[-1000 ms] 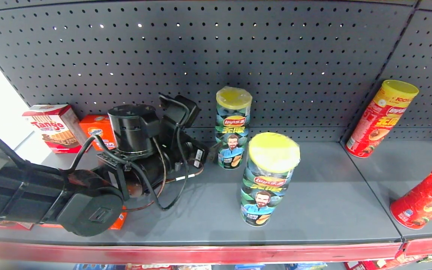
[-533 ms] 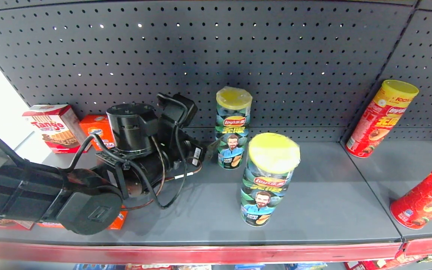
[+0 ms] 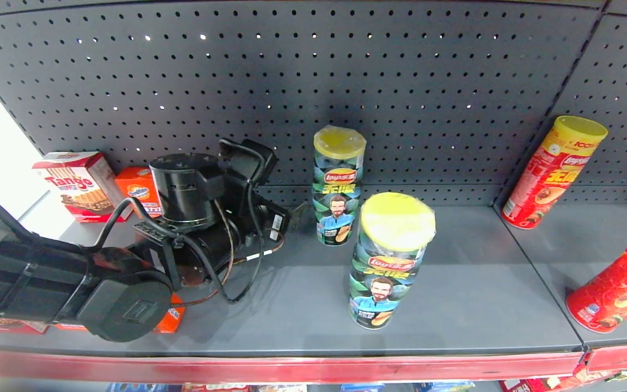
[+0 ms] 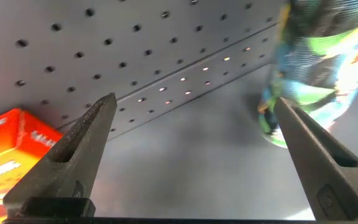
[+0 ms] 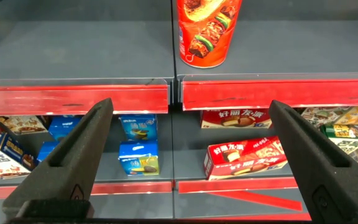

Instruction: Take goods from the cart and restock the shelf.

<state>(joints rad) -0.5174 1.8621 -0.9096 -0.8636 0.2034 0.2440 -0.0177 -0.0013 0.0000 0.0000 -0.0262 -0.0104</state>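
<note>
Hovering low over the grey shelf [image 3: 471, 294], the left end effector [image 4: 194, 102] is seen released, its fingers spread wide with nothing between them, and it is pointed at the perforated back panel [image 3: 346, 81]. Just beside it, the rear green can [image 3: 339, 185] is stood upright close to that panel. The front green can [image 3: 391, 261] is set upright nearer the shelf's red edge, a little to the right. Behind the left arm, an orange box [image 3: 138, 188] and a wafer box [image 3: 77, 185] are lined up at the back of the shelf. In the next bay to the right, a yellow-lidded red can [image 3: 555, 171] is placed by the panel, and a second red can [image 3: 618, 283] is found nearer the front. The right end effector [image 5: 191, 106] is held released too, empty, before lower shelves where boxed snacks [image 5: 247, 155] are stocked.
</note>
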